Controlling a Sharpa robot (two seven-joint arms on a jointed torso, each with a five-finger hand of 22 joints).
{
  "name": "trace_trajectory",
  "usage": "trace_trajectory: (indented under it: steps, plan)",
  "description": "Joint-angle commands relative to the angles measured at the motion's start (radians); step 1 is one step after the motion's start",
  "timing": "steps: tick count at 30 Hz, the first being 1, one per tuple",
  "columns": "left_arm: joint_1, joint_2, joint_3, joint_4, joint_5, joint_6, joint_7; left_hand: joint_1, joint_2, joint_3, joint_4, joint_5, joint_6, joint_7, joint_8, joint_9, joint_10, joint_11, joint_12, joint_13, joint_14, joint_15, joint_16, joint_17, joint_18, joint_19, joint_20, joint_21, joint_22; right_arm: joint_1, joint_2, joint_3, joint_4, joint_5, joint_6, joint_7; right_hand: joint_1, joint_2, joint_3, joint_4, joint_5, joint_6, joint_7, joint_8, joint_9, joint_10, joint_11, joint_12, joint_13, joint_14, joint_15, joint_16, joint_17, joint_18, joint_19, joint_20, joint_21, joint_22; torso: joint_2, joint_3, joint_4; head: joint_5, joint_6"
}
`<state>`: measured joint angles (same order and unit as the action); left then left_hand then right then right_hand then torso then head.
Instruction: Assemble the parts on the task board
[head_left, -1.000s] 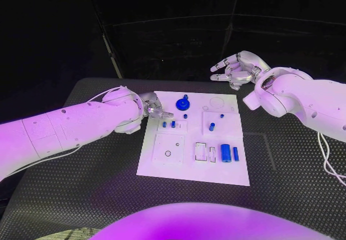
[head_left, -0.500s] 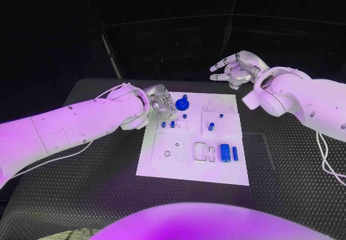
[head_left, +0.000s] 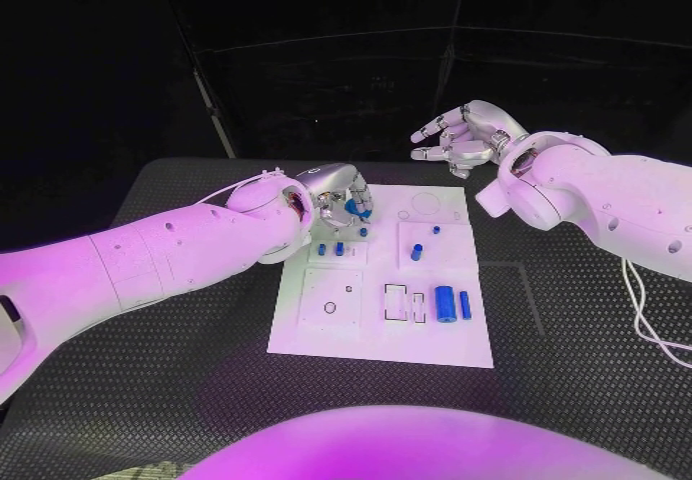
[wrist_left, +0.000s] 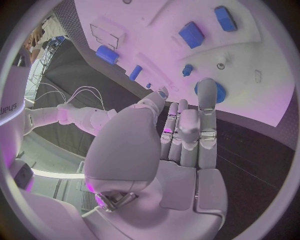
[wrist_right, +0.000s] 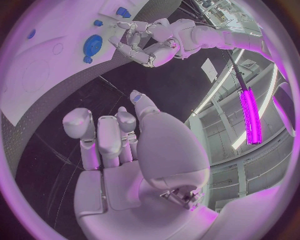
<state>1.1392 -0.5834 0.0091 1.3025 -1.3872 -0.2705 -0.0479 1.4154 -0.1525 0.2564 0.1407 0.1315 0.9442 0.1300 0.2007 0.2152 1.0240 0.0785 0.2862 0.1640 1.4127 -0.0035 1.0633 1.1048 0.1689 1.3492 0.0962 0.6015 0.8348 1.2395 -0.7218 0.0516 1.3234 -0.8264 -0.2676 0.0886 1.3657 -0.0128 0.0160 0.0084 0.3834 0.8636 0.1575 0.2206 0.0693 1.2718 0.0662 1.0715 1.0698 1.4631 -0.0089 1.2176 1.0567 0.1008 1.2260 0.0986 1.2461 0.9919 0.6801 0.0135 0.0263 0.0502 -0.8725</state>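
The black surface (head_left: 173, 400) carries the white task board (head_left: 378, 330) dead centre, and the action is all up at its far end. The left hand (head_left: 340, 200) hangs over the board's 11 o'clock corner, right above the big round blue part (wrist_left: 210, 90). From the left wrist view only one finger reaches out straight over that disc, the next bent and the others short of it, holding nothing. Touching it or a hair clear? That cannot be told from here.

The right hand (head_left: 462, 132) waits well off past the board's 1 o'clock corner, lifted, fingers (wrist_right: 84, 131) loosely curled and apart, nothing in them.

Further down, the blue cylinder (head_left: 446, 302) lies beside the empty tray at about 4 o'clock, and the small blue pegs (head_left: 338, 247) stand in a row near 10 o'clock.

The step looks like a grasp of the round part. To do it well, the hand would want to spread before dropping, settle either side of the disc's rim, and stay clear of the small knob (wrist_right: 87, 59) beside it. Closing early likely skids it across the smooth plate.
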Motion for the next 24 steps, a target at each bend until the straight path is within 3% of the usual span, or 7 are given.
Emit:
trace_trajectory:
  steps: [1, 7, 19, 24]
  plan:
    - [0.004, 0.014, -0.001, -0.014, -0.148, 0.039, 0.023, -0.016, -0.011, -0.028, 0.002, -0.006, 0.015, -0.004, -0.015, -0.011, 0.001, -0.003, -0.014, -0.011, 0.032, -0.005, 0.092, 0.065, -0.027, 0.044, -0.005, 0.127, 0.098, 0.002, 0.002, 0.001, 0.003, -0.001, 0.005, 0.007, -0.007, 0.002, 0.007, 0.0, 0.003, -0.007, -0.002, 0.005, -0.001, -0.006, -0.004, 0.001, -0.001, 0.007, -0.006, -0.007, 0.0, 0.018, 0.0, -0.003, -0.007, -0.001, 0.0, -0.0008, 0.0018, -0.001, 0.0]
    - [0.007, 0.031, -0.002, -0.039, -0.199, 0.077, -0.006, -0.013, -0.002, -0.068, 0.002, -0.013, 0.024, -0.007, -0.038, -0.027, -0.016, -0.006, -0.03, -0.024, 0.071, -0.019, 0.199, 0.142, -0.049, 0.091, -0.017, 0.281, 0.218, 0.002, 0.003, 0.001, 0.003, -0.001, 0.006, 0.007, -0.007, 0.002, 0.007, 0.0, 0.003, -0.007, -0.002, 0.005, -0.001, -0.006, -0.004, 0.001, -0.001, 0.007, -0.006, -0.007, 0.0, 0.018, 0.0, -0.003, -0.007, -0.001, -0.001, -0.001, 0.0035, -0.005, 0.0]
    - [0.008, 0.072, -0.003, -0.091, -0.238, 0.154, -0.039, 0.002, 0.02, -0.086, -0.001, -0.013, 0.041, -0.014, -0.053, -0.037, -0.012, -0.01, -0.034, -0.032, 0.089, -0.032, 0.226, 0.148, -0.059, 0.115, -0.03, 0.357, 0.279, 0.002, 0.005, 0.001, 0.003, -0.001, 0.007, 0.008, -0.007, 0.002, 0.01, 0.0, 0.003, -0.006, -0.002, 0.006, -0.001, -0.004, -0.004, 0.004, 0.001, 0.008, -0.006, -0.005, 0.003, 0.018, 0.002, -0.003, -0.005, 0.002, 0.0, -0.0003, -0.0003, -0.006, 0.0]
    - [0.008, 0.084, -0.004, -0.105, -0.242, 0.166, -0.039, 0.007, 0.028, -0.085, -0.003, -0.012, 0.048, -0.017, -0.055, -0.039, -0.005, -0.012, -0.034, -0.033, 0.09, -0.035, 0.225, 0.144, -0.06, 0.119, -0.033, 0.369, 0.29, 0.002, 0.005, 0.001, 0.003, -0.001, 0.007, 0.008, -0.007, 0.002, 0.01, 0.0, 0.003, -0.006, -0.002, 0.006, -0.001, -0.004, -0.004, 0.004, 0.001, 0.008, -0.006, -0.005, 0.003, 0.018, 0.002, -0.003, -0.005, 0.002, -0.001, -0.0005, 0.0015, -0.011, 0.0]
